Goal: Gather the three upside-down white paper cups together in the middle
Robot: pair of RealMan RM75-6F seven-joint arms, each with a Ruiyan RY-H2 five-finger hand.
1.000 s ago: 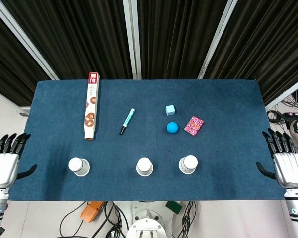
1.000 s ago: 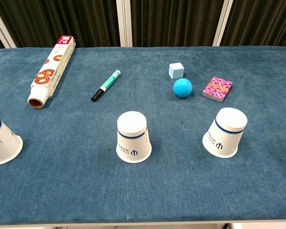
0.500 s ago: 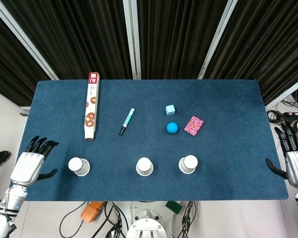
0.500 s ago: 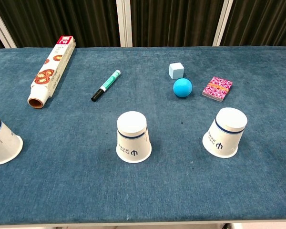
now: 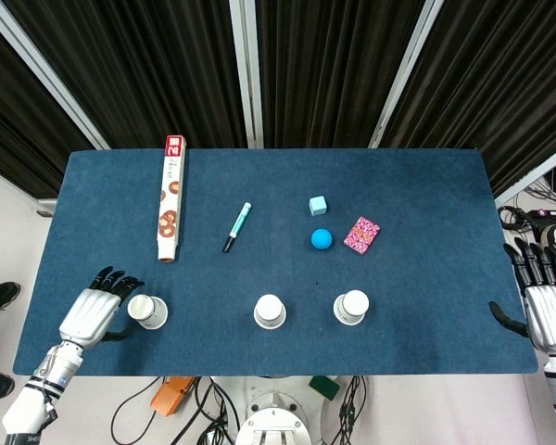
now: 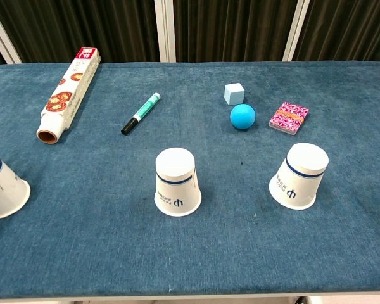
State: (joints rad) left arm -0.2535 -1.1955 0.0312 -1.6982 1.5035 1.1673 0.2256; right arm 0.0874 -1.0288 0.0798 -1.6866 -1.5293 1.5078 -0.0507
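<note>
Three white paper cups stand upside down in a row near the table's front edge: the left cup (image 5: 147, 311) (image 6: 3, 186), the middle cup (image 5: 270, 311) (image 6: 177, 182) and the right cup (image 5: 351, 307) (image 6: 300, 175). My left hand (image 5: 95, 314) is over the table's front left, just left of the left cup, fingers spread and holding nothing; whether it touches the cup I cannot tell. My right hand (image 5: 547, 311) hangs open off the table's right edge, far from the cups.
Further back on the blue table (image 5: 426, 195) lie a long foil-wrap box (image 5: 170, 197), a green marker (image 5: 237, 226), a pale blue cube (image 5: 318, 205), a blue ball (image 5: 322, 238) and a pink patterned card box (image 5: 361, 233).
My left hand has moved right from off the table's left edge to beside the left cup. The right hand shifted slightly at the right edge. The cups have not moved.
</note>
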